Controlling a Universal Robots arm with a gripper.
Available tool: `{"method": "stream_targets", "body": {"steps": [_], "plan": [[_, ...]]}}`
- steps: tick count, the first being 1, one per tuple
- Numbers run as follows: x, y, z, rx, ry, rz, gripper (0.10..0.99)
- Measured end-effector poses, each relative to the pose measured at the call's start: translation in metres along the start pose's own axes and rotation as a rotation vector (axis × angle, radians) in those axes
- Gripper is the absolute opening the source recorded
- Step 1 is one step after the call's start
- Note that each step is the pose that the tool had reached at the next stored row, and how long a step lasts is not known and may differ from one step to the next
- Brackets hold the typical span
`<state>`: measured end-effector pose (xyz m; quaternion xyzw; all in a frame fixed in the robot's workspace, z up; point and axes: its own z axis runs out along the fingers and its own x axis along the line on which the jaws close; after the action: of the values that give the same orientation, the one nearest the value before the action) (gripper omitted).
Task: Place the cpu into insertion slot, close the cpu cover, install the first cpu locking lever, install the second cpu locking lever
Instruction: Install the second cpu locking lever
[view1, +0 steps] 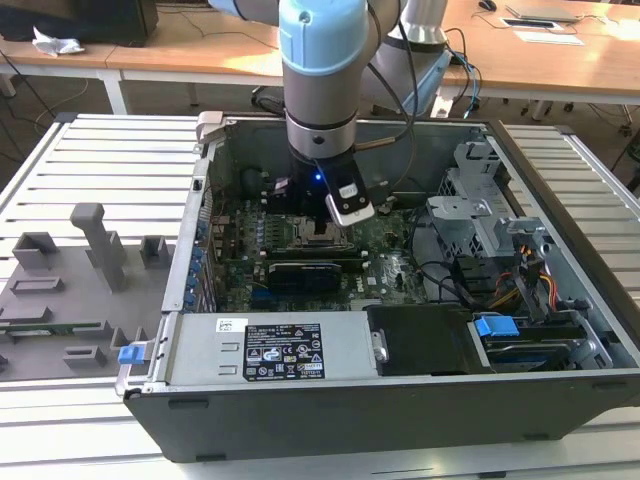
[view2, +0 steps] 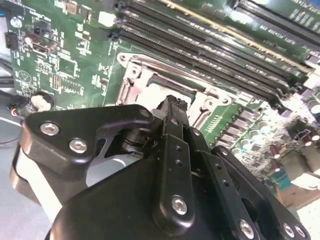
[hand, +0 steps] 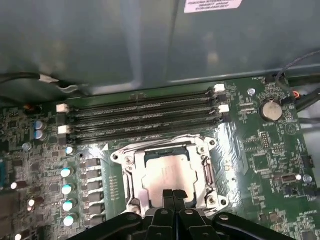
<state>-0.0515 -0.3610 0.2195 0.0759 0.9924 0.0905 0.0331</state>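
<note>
Fingers (hand: 174, 196) touching seated cpu (hand: 167, 172)

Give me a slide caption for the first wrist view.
End effector poised over the insertion slot, cpu cover down around the chip, memory slots beyond.

The arm (view1: 318, 60) reaches straight down in the exterior view, its pale blue joint above a black wrist where a small blue light glows. In both wrist views the hand (hand: 173, 196) points downward with its two black fingers (view2: 172, 117) pressed together, tips meeting, the linkage bars folded in close behind them.
</note>
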Motion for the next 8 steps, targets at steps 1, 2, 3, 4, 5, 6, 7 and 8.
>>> {"method": "stream_targets", "body": {"steps": [1, 2, 3, 4, 5, 6, 7, 8], "plan": [[-0.0002, 0.0028, 0.0005, 0.011, -0.0002, -0.001, 0.106], [-0.0002, 0.0041, 0.0005, 0.015, -0.0007, -0.001, 0.106], [-0.0002, 0.0056, -0.0001, 0.020, -0.0015, -0.002, 0.106], [-0.0002, 0.0068, -0.0016, 0.023, -0.0018, -0.002, 0.106], [-0.0004, 0.0077, -0.0036, 0.024, -0.0021, -0.002, 0.106], [-0.0004, 0.0078, -0.0041, 0.024, -0.0021, -0.002, 0.106], [-0.0004, 0.0078, -0.0043, 0.024, -0.0021, -0.002, 0.106], [-0.0004, 0.0079, -0.0045, 0.024, -0.0021, -0.002, 0.106]]}}
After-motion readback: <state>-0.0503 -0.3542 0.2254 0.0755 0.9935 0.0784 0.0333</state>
